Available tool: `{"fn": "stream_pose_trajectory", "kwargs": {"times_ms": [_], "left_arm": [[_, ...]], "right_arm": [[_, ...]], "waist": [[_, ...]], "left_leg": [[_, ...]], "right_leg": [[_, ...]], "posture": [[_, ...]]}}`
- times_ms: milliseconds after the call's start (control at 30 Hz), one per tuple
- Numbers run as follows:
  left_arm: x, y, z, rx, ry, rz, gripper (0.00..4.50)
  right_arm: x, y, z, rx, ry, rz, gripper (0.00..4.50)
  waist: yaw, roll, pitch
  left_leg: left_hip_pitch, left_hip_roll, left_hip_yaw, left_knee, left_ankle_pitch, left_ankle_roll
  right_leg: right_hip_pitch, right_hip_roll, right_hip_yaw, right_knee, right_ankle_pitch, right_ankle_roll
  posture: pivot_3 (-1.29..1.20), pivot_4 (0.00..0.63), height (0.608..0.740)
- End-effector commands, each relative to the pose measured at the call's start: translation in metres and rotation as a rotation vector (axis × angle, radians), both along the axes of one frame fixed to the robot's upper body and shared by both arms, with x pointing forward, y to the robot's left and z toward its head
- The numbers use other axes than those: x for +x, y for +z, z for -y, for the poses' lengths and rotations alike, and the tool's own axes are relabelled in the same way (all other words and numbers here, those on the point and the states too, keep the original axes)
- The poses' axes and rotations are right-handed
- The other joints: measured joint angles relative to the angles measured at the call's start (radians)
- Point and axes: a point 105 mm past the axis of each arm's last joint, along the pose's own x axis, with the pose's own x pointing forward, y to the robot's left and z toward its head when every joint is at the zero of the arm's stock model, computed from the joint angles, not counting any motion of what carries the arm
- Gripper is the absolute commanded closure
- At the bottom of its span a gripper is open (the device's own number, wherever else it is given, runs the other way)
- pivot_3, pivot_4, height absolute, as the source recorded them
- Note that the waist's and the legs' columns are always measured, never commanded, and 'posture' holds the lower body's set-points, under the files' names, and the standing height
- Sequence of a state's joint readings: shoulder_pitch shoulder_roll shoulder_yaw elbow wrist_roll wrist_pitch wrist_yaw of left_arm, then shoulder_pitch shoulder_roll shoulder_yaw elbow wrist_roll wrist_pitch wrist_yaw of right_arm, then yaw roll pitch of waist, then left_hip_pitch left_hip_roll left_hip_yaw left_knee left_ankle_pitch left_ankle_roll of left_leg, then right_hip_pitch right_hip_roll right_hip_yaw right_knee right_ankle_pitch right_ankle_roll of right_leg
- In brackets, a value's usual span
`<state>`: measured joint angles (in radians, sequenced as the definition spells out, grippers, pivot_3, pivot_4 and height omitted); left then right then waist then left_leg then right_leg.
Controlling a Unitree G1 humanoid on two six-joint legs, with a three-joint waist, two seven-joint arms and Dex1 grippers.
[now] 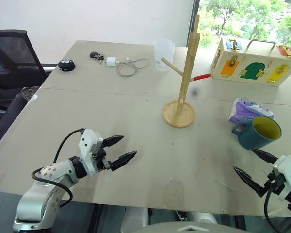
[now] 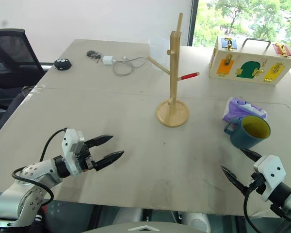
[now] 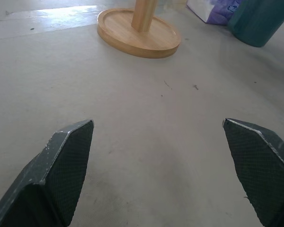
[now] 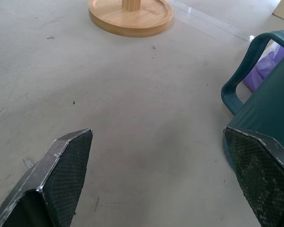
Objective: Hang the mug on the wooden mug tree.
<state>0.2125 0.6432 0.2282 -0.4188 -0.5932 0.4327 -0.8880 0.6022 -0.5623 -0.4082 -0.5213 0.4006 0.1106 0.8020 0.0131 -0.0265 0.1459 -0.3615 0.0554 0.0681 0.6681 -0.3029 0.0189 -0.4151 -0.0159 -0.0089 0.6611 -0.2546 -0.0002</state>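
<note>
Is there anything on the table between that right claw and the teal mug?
No. In the eye views, only bare table separates the open right gripper from the mug. The right wrist view shows the same, the mug close ahead.

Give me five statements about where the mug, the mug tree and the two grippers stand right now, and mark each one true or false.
1. The mug hangs on a peg of the wooden mug tree. False: it stands on the table, apart from the tree.
2. The right gripper is open and empty. True.
3. The left gripper holds the mug. False: it is open, with nothing between its fingers.
4. One peg of the tree has a red tip. True.
5. The mug lies on its side. False: it stands upright, opening up.
</note>
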Motion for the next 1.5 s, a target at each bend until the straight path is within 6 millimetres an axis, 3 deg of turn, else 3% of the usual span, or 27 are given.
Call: {"fn": "stream_pose_trajectory", "kwargs": {"times_ms": [33,167,300,567,800,967,1233,1500], "left_arm": [[0.0,0.02,0.002,-0.025,-0.043,0.075,0.0],[-0.012,0.046,0.021,-0.059,-0.261,0.175,0.0],[-0.024,0.063,0.031,-0.109,-0.379,0.225,0.0],[-0.033,0.071,0.035,-0.089,-0.478,0.218,0.0],[-0.03,0.082,0.037,-0.083,-0.487,0.219,0.0],[-0.03,0.087,0.039,-0.09,-0.491,0.212,0.0],[-0.048,0.087,0.048,-0.091,-0.535,0.171,0.0],[-0.044,0.084,0.043,-0.087,-0.516,0.173,0.0]], "right_arm": [[0.003,0.005,-0.014,0.008,-0.012,0.036,0.02],[0.026,0.008,-0.043,-0.013,-0.189,0.078,0.02],[0.031,0.005,-0.068,0.107,-0.258,0.025,0.02],[0.063,0.006,-0.059,0.183,-0.552,0.039,0.02],[0.073,0.01,-0.071,0.21,-0.632,0.043,0.02],[0.077,0.012,-0.066,0.197,-0.705,0.06,0.02],[0.088,0.015,-0.064,0.198,-0.739,0.07,0.02],[0.102,0.013,-0.06,0.215,-0.766,0.064,0.02]], "waist": [[0.0,0.0,0.0],[-0.002,0.001,0.0],[-0.001,0.002,-0.001],[-0.005,0.002,-0.001],[-0.006,0.002,0.0],[-0.013,0.002,0.0],[-0.03,0.002,0.0],[-0.028,0.002,0.0]], "left_leg": [[0.0,0.0,0.0,0.0,0.0,0.0],[0.0,0.001,-0.001,0.0,0.0,0.0],[0.0,0.0,0.001,0.0,0.0,0.0],[-0.001,0.0,0.001,0.0,0.0,0.0],[-0.002,0.0,0.0,0.0,0.0,0.0],[-0.002,0.0,0.001,0.0,0.0,0.0],[-0.002,0.0,0.001,0.0,0.0,0.0],[-0.002,-0.001,0.001,0.0,0.0,0.0]], "right_leg": [[0.0,0.0,0.0,0.0,0.0,0.0],[-0.001,0.0,-0.001,0.001,0.0,0.0],[-0.001,0.0,0.001,0.001,0.001,-0.001],[-0.002,0.0,0.001,0.0,0.0,0.0],[-0.003,0.0,0.001,0.001,0.002,0.0],[-0.003,0.0,0.001,0.0,0.003,0.0],[-0.003,0.0,0.001,0.001,0.003,0.001],[-0.003,0.0,0.001,0.0,0.003,0.0]], "posture": [[0.0,0.15,0.74],[0.0,0.15,0.74],[0.0,0.15,0.74],[0.0,0.15,0.74],[0.0,0.15,0.74],[0.0,0.15,0.74],[0.0,0.15,0.74],[0.0,0.15,0.74]]}}
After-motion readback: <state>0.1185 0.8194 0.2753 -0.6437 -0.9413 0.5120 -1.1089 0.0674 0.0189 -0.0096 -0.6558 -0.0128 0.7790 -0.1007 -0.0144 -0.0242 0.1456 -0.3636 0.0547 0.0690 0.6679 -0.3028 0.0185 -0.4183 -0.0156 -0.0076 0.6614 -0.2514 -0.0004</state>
